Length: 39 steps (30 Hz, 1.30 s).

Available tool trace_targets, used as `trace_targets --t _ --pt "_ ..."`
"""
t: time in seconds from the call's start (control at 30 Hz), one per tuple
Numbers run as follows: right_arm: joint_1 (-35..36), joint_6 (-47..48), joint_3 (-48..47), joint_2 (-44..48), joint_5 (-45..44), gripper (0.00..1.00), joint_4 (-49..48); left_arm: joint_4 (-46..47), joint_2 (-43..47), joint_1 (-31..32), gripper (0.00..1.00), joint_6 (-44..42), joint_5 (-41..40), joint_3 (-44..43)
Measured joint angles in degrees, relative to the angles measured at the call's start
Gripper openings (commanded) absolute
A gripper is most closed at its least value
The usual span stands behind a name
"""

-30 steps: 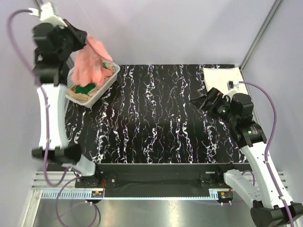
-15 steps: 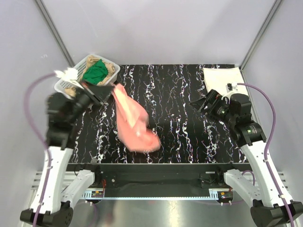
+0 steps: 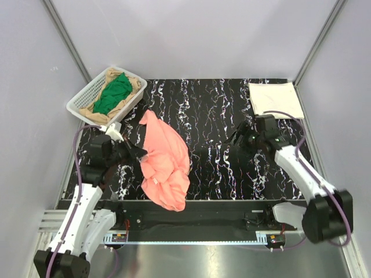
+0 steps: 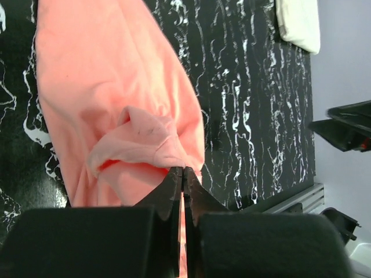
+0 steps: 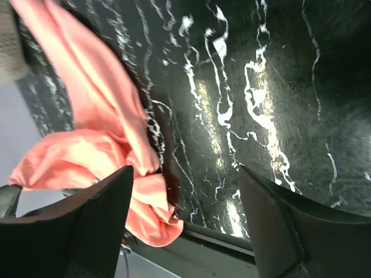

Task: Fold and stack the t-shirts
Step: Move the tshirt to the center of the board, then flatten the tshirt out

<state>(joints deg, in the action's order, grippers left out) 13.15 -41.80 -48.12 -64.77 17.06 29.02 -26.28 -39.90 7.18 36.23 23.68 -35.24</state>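
Observation:
The salmon-pink t-shirt point(image 3: 166, 162) lies crumpled on the black marbled table point(image 3: 214, 104), left of centre, reaching to the front edge. My left gripper point(image 3: 143, 156) is shut on a fold at the shirt's left side; in the left wrist view the tips point(image 4: 183, 171) pinch pink cloth point(image 4: 110, 87). My right gripper point(image 3: 233, 143) hovers open over bare table to the right of the shirt, nothing between its fingers point(image 5: 184, 174). The pink shirt point(image 5: 87, 121) fills the left of the right wrist view. A folded cream-white t-shirt point(image 3: 275, 99) lies at the back right corner.
A white mesh basket point(image 3: 78, 102) stands at the back left, holding a green t-shirt point(image 3: 113, 92) over a tan one point(image 3: 137, 84). Grey walls and metal posts enclose the table on three sides.
My left arm swung the pink shirt from above the basket down onto the table near the front. My right arm moved down toward the table.

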Motion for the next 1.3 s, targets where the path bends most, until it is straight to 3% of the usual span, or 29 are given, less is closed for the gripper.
trace_targets --t 0.17,0.37,0.5,0.7,0.77,0.8,0.83,0.87,0.9,0.93,1.1,1.3 --pt "5.31 0.92 -0.48 -10.71 -0.42 0.64 -4.2 -1.05 -1.14 0.0 0.0 -0.42 -1.07 2.36" --pt "17.51 5.11 -11.52 -30.23 2.54 0.68 -11.69 -1.62 1.38 0.0 0.0 -0.74 -5.11 2.25" --pt "21.16 7.04 -18.12 -39.6 5.38 0.67 -16.13 -3.32 2.71 0.0 0.0 -1.66 -8.0 0.48" --pt "22.12 7.69 -22.45 -46.36 6.69 0.68 -18.1 -4.52 3.23 0.0 0.0 -1.92 -9.42 -0.74" --pt "22.36 7.69 -24.72 -49.03 7.06 0.61 -18.99 -4.94 3.56 0.0 0.0 -1.92 -9.6 -0.74" --pt "22.56 7.67 -25.46 -49.96 7.02 0.44 -19.32 -4.98 3.65 0.0 0.0 -1.92 -9.64 -0.74" --pt "22.82 7.72 -25.9 -50.58 6.95 0.35 -19.54 -5.03 3.8 0.0 0.0 -1.9 -9.66 -0.74" --pt "23.06 7.78 -26.03 -50.8 6.69 0.23 -19.58 -5.18 3.93 0.0 0.0 -1.92 -9.68 -0.79" --pt "23.39 7.65 -26.14 -50.84 6.03 0.04 -19.28 -5.57 4.0 0.0 0.0 -1.95 -9.81 -0.98" --pt "23.58 7.72 -26.23 -50.75 5.46 0.0 -18.99 -6.16 4.02 0.0 0.0 -2.03 -10.01 -1.42" --pt "22.62 8.11 -26.16 -44.24 -3.74 0.0 -11.39 -12.24 1.4 0.04 0.0 -4.76 -13.66 -12.26" --pt "14.4 9.75 -27.61 -15.15 -19.32 0.0 0.59 -13.6 -5.81 0.04 0.0 -7.34 -17.4 -33.42"
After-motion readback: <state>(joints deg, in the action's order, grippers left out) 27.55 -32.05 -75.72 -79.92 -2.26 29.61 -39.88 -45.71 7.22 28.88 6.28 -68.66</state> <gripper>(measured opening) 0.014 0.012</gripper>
